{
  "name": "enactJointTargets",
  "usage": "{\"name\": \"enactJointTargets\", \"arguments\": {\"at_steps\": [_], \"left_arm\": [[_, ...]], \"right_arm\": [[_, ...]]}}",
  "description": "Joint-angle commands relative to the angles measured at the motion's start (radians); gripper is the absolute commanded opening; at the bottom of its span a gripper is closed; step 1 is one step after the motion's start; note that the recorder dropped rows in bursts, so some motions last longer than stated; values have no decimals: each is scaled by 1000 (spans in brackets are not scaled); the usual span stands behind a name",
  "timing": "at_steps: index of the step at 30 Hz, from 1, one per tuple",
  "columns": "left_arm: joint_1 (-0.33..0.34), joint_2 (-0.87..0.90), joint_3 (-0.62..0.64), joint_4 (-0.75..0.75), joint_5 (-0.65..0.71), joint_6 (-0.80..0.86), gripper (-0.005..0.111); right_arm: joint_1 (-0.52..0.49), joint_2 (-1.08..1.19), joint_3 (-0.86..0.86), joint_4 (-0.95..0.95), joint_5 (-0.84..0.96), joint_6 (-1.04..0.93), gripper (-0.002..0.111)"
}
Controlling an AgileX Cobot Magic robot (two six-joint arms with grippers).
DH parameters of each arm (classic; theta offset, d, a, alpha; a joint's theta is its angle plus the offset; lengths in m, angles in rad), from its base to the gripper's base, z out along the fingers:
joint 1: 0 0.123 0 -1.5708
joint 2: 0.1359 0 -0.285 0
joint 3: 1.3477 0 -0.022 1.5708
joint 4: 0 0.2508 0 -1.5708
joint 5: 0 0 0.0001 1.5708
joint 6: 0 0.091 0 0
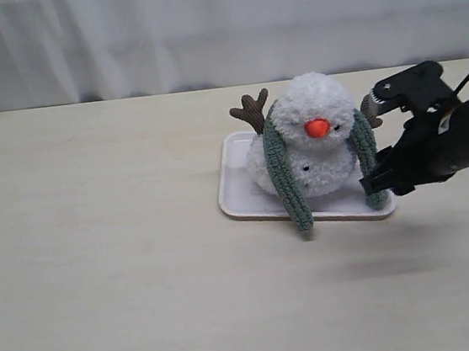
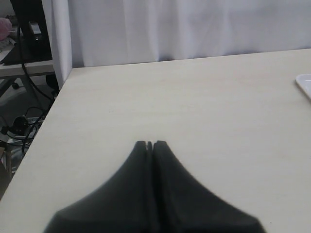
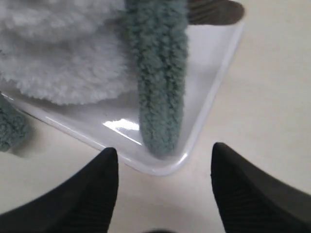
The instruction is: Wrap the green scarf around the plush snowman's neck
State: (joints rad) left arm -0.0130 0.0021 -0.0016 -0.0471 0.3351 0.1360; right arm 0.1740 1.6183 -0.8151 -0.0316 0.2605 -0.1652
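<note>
The plush snowman (image 1: pixel 316 145) stands on a white tray (image 1: pixel 241 193), orange nose facing the camera. The green scarf (image 1: pixel 283 170) is draped behind its neck, and both ends hang down the front. One end (image 1: pixel 369 156) rests on the tray's right corner. My right gripper (image 1: pixel 374 183) hovers open just off that corner; in the right wrist view its jaws (image 3: pixel 165 151) stand wide apart with the scarf end (image 3: pixel 158 73) and tray corner (image 3: pixel 214 82) ahead of them, nothing between. My left gripper (image 2: pixel 149 144) is shut and empty above bare table, out of the exterior view.
A brown twig arm (image 1: pixel 252 110) sticks out behind the snowman's left side. A white curtain (image 1: pixel 217 25) runs along the table's far edge. In the left wrist view the table's edge (image 2: pixel 43 131) drops to cables and a rack.
</note>
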Motion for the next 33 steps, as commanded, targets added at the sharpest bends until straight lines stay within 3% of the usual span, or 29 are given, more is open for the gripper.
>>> {"name": "enactJointTargets", "arguments": {"at_steps": [1, 10, 16, 26, 33], "left_arm": [[-5, -2, 2, 7, -12, -2, 0], [-5, -2, 2, 7, -12, -2, 0], [-5, -2, 2, 7, -12, -2, 0], [-5, -2, 2, 7, -12, -2, 0], [-5, -2, 2, 7, -12, -2, 0]], "right_arm": [[11, 82, 30, 2, -176, -17, 54], [-11, 188, 30, 2, -378, 5, 54], [-11, 256, 30, 24, -384, -3, 53], [-9, 262, 30, 24, -351, 33, 4], [-9, 191, 30, 24, -220, 88, 4]]}}
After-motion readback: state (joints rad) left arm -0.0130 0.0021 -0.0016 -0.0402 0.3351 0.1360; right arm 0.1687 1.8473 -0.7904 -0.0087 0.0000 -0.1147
